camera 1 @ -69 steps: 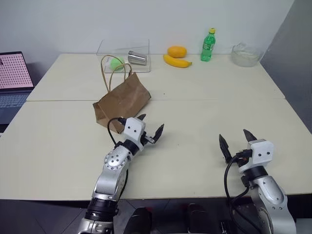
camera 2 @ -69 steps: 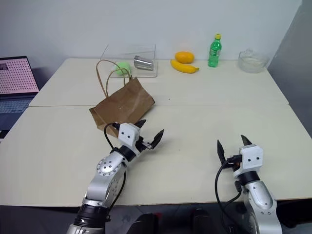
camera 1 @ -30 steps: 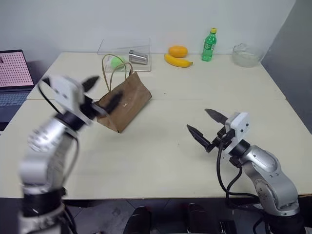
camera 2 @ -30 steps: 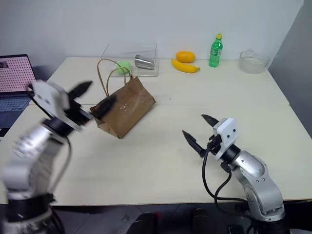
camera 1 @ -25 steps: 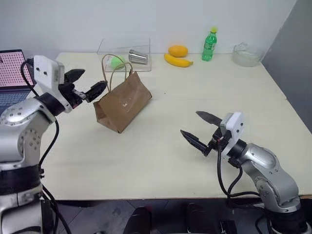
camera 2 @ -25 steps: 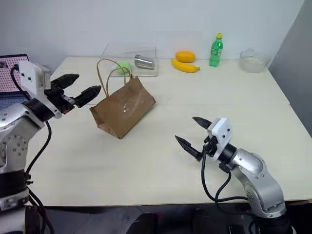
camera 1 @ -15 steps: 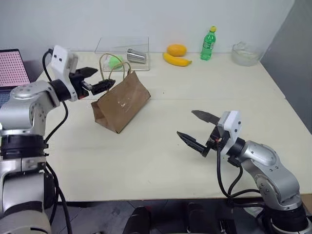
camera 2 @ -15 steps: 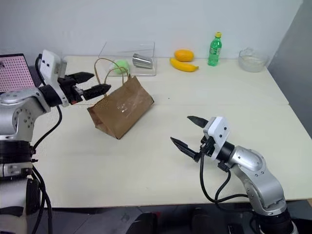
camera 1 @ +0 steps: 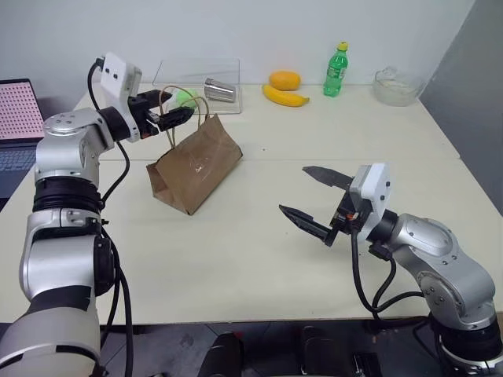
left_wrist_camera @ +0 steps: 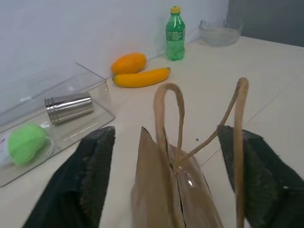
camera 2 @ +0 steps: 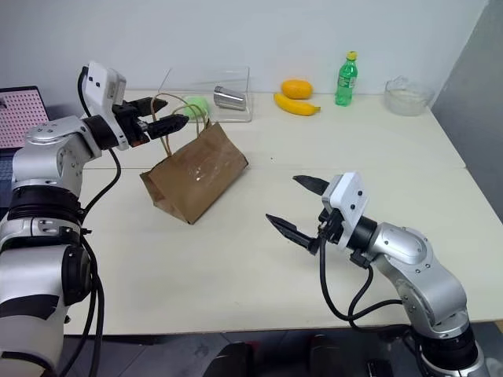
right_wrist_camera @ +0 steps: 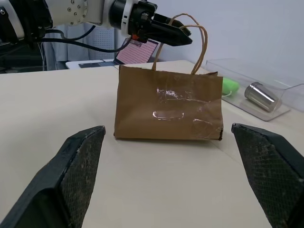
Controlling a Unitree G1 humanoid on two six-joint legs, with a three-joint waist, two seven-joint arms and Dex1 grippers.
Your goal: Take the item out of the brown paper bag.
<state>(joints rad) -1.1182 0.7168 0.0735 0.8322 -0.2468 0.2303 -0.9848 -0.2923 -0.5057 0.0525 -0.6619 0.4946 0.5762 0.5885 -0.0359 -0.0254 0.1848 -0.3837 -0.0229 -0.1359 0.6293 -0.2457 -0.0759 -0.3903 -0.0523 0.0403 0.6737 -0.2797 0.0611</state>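
Note:
The brown paper bag (camera 1: 196, 161) stands on the cream table (camera 1: 259, 259), left of centre, with its two tan loop handles (left_wrist_camera: 158, 114) upright and a shiny clear patch (right_wrist_camera: 166, 114) on its side. My left gripper (camera 1: 174, 108) is open and level at the bag's top, with both handles between its fingers (left_wrist_camera: 90, 175). One handle lies close to a finger; I cannot tell if it touches. My right gripper (camera 1: 295, 190) hovers wide open over the table to the bag's right, pointing at it, holding nothing. The item is hidden.
At the back, a clear plastic tray (camera 1: 169, 75) holds a green ball (camera 1: 187, 97) and a metal cup (camera 1: 221, 90). Further right are a mango (camera 1: 284, 80), a banana (camera 1: 284, 97), a green bottle (camera 1: 335, 71) and a glass bowl (camera 1: 395, 86). A laptop (camera 1: 20, 118) sits far left.
My left arm has swung up from the table's front and forward to the bag's handles, and its fingers have narrowed. My right gripper has risen and shifted left, staying open.

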